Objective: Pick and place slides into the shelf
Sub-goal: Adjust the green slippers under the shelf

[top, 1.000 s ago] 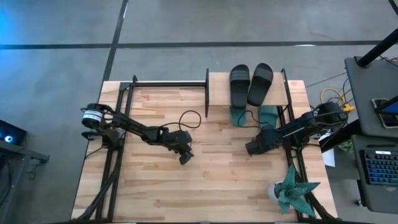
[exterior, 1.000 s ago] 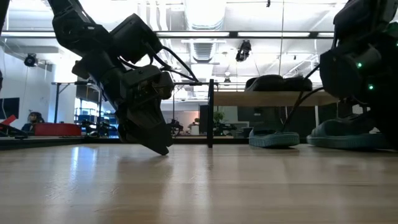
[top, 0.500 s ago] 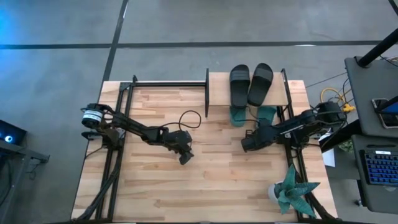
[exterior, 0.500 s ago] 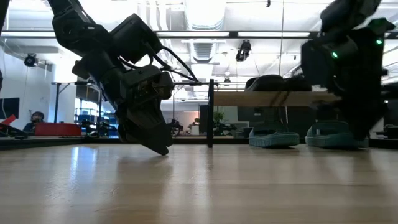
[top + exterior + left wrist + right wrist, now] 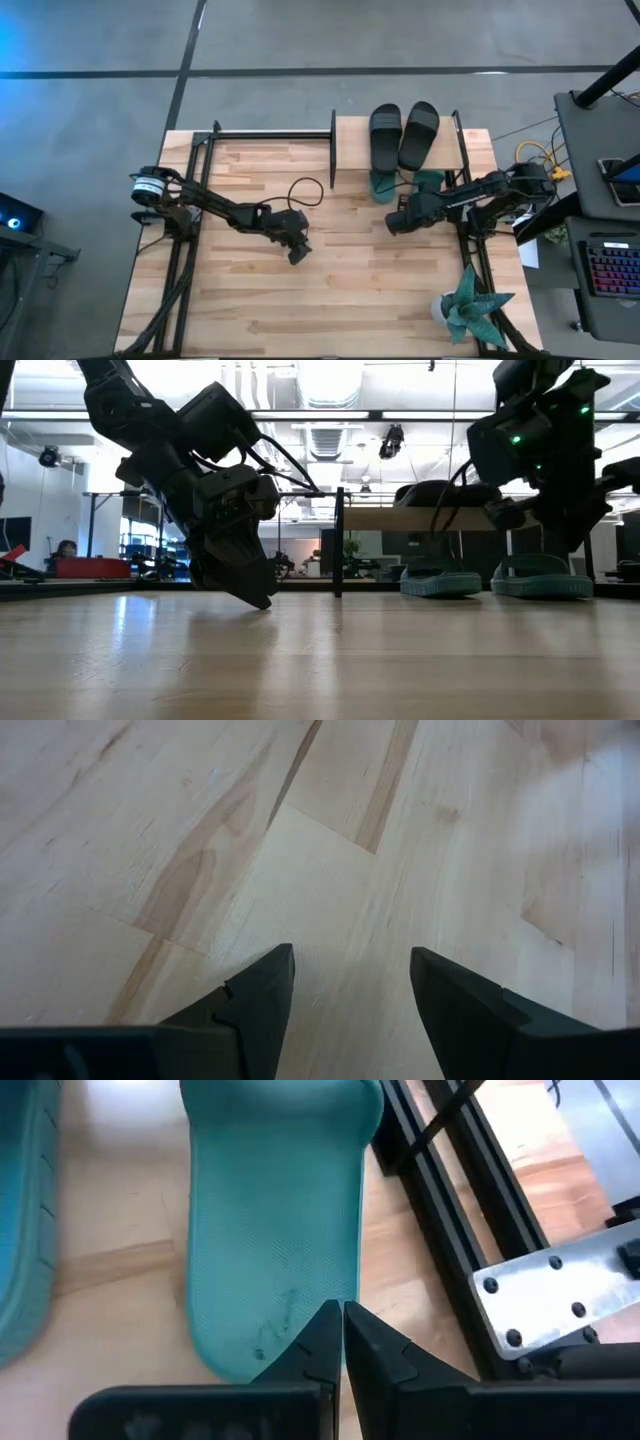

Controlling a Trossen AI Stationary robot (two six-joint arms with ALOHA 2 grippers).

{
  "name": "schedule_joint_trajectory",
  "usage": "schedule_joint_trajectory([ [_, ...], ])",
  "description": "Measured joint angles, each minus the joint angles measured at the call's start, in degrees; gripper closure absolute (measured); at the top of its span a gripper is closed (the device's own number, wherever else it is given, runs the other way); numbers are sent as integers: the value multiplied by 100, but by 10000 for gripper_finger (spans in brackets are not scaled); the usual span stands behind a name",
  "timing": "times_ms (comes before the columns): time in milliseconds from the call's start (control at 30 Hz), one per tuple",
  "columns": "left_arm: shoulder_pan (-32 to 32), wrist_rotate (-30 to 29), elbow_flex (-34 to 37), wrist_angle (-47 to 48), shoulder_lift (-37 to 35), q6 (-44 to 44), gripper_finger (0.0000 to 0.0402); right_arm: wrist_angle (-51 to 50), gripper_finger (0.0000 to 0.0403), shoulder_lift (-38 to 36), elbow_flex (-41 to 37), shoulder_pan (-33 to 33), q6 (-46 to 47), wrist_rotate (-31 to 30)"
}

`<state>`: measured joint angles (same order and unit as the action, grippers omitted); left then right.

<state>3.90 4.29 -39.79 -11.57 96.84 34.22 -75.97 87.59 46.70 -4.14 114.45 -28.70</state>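
With slides [image 5: 404, 136] shelved, right gripper [image 5: 392, 224], pressed together, sits near shelf [image 5: 350, 135]; left gripper [image 5: 298, 254] spread, idle mid-table; next retreat.

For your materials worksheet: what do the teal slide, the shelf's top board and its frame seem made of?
Teal slide: likely foam or rubber, matte, finely pebbled footbed.
Top board: pale wood, probably plywood, faint grain.
Frame: black metal bars, apparently painted, straight square edges.

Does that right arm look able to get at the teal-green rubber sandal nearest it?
Probably yes: the right hand, fingers shut, hovers at the heel of the teal-green rubber sandal, nothing between them. It would need to open first.
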Motion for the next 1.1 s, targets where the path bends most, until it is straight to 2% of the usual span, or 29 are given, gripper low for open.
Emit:
schedule_joint_trajectory([
  [233, -2, 14, 2, 0, 0, -2, 210, 420, 394, 320, -116, 348, -185, 14],
  [433, -2, 75, 9, 2, 0, -1, 210, 1059, 394, 748, -278, 594, -761, 184],
  [600, 7, 97, 31, -2, 0, 0, 210, 1106, 394, 977, -278, 632, -869, 158],
  [800, 9, 117, 57, -20, 0, 0, 210, 1486, 394, 994, -291, 636, -2103, 145],
  [967, 11, 125, 63, -22, 0, 4, 210, 1031, 394, 1005, -307, 614, -1284, 284],
  [1100, 11, 130, 63, -20, 0, 12, 210, 878, 394, 1002, -492, 577, -1274, 680],
])
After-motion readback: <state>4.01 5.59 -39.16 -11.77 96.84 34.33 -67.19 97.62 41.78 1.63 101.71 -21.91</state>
